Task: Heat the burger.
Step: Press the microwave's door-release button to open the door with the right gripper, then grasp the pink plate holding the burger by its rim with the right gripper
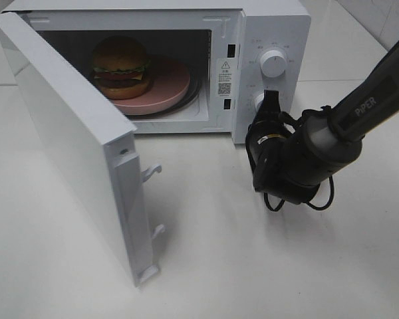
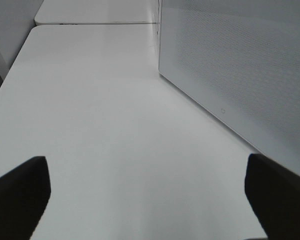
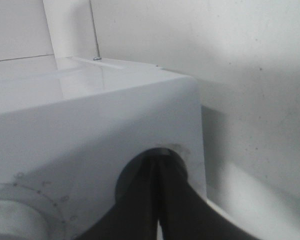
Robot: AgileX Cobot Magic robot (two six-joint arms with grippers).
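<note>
White table under my arms: one white microwave stands directly on it, door open.

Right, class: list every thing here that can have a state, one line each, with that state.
microwave door: wide open.
burger: inside the microwave, on the pink plate.
left gripper: jaws open, empty.
right gripper: jaws shut, tips at the lower knob.

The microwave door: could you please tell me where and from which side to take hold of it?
Probably the microwave door near its free edge, beside the latch hooks, approached from its outer face on the left; it stands wide open, hinged at the far end.
</note>
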